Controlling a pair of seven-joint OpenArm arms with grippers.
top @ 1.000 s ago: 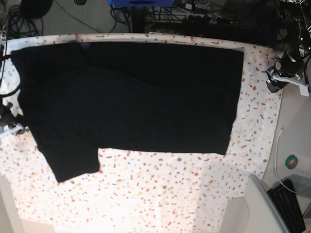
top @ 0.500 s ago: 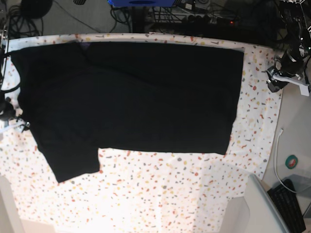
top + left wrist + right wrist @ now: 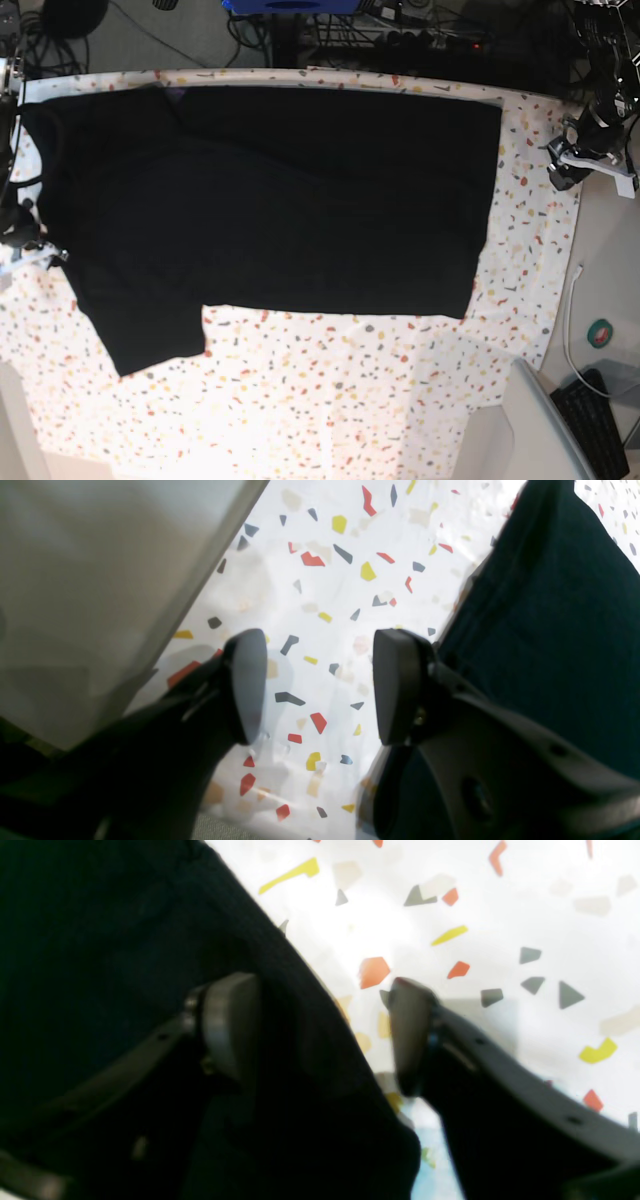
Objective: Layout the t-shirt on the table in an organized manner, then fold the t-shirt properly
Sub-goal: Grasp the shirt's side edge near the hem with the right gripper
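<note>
The right gripper [image 3: 325,1035] has its two rounded dark pads apart, straddling the edge of the t-shirt [image 3: 125,965]: one pad over the black knit cloth, the other over the bare table [image 3: 500,915] just beside it. Nothing is pinched between them. The cloth edge runs as a slanted, slightly thick hem with a fine ribbed weave.

The left gripper [image 3: 317,685] also stands with its smooth oval pads apart, empty, over the speckled white cover near the shirt's other edge [image 3: 550,630].

In the base view the t-shirt [image 3: 300,200] lies spread flat and plain black across the far half of the table [image 3: 350,400], one sleeve reaching toward the near side, the flecked cover showing around it.
</note>
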